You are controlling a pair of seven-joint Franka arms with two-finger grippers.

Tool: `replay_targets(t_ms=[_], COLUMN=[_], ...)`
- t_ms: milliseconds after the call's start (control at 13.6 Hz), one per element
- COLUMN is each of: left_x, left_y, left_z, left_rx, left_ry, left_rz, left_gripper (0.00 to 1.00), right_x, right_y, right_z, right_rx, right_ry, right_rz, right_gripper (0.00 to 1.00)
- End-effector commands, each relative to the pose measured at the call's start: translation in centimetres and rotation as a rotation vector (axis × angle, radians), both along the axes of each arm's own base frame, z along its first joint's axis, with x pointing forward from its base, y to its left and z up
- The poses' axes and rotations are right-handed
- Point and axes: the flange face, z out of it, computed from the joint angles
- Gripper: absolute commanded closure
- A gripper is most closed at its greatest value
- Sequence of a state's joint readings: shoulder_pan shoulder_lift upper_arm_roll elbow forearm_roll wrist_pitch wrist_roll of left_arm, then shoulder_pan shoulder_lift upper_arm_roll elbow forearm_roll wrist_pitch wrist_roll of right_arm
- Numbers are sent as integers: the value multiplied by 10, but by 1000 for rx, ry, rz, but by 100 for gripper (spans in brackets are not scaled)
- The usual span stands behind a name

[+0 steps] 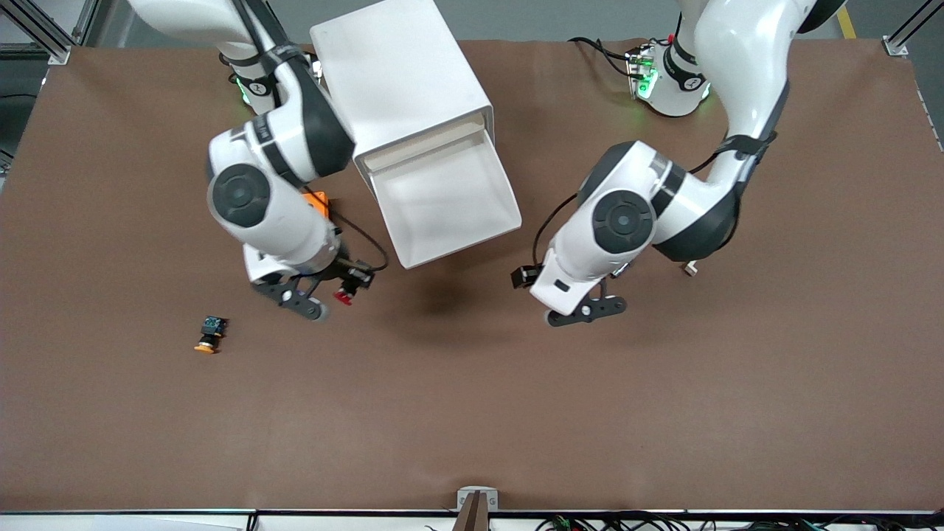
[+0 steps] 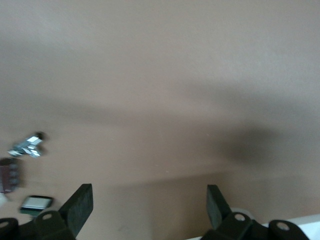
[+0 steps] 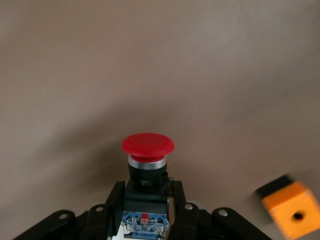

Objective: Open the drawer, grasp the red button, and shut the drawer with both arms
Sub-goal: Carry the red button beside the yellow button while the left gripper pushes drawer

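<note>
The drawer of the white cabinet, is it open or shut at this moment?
Open. In the front view the drawer is pulled out of the white cabinet, and its white inside shows bare. The right claw holds the red button over the table.

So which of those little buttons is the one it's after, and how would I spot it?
Start at the white cabinet with its open drawer, then follow the right arm down to its tool over the bare table. The button is clamped there by its black body. Its cap is red, while the loose button lying on the table, nearer the front camera, has an orange-yellow cap.
</note>
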State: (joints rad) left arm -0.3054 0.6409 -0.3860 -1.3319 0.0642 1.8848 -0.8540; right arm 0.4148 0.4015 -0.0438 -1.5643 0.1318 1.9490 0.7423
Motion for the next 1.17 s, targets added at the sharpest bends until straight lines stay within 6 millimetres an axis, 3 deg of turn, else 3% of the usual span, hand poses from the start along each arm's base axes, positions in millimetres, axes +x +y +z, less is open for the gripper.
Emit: replay_targets(t_ms=[0, 73, 220, 440, 586, 733, 1099], left_x=[-10, -22, -27, -39, -63, -78, -136], left_y=[-25, -48, -66, -81, -104, -110, -147], left_z=[-30, -46, -79, -87, -82, -82, -85], left_rx=[42, 31, 3, -6, -6, 36, 123], left_ry=[-18, -22, -27, 7, 29, 72, 147], left_rz=[0, -8, 3, 66, 56, 60, 69], left_gripper=[0, 0, 0, 0, 0, 0, 0], right_x=[25, 33, 44, 59, 64, 67, 68], right_y=[-67, -92, -132, -187, -204, -220, -239], right_z=[-6, -17, -42, -80, -116, -145, -196], right_rx=[11, 11, 10, 10, 10, 10, 17], right_ry=[-8, -1, 19, 14, 28, 31, 34], right_rz=[114, 141, 217, 292, 321, 333, 327], right_gripper=[99, 99, 98, 98, 98, 98, 97])
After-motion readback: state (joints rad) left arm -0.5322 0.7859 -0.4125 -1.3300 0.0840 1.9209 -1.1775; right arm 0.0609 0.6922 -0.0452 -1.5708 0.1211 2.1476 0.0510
